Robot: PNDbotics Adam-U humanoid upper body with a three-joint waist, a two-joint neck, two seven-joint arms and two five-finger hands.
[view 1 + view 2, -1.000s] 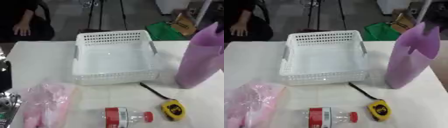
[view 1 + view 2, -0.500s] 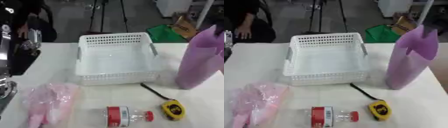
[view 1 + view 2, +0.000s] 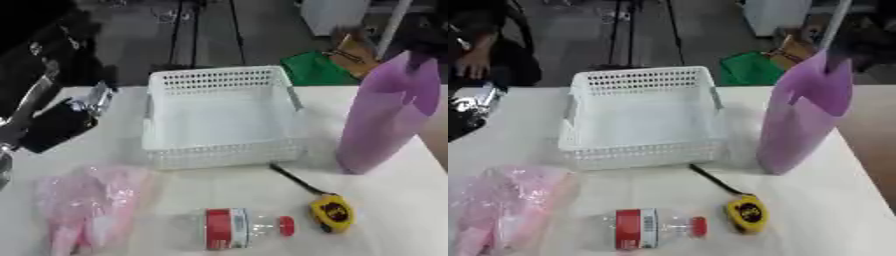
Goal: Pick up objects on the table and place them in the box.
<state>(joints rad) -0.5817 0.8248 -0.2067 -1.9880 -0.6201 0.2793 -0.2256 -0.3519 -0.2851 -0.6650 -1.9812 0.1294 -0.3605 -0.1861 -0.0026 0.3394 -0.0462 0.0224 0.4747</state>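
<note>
Left hand point(image 3: 61, 122) hovers beside white basket point(image 3: 223, 117), fingers blurred.

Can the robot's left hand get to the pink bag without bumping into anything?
Probably yes. The left hand hangs over the table's left side, and the pink bag lies just below it in the picture, with nothing between them. The white basket sits off to the right.

No text can be read. The clear bottle point(image 3: 229, 229) has a red and white label, but its print is too blurred to read.
</note>
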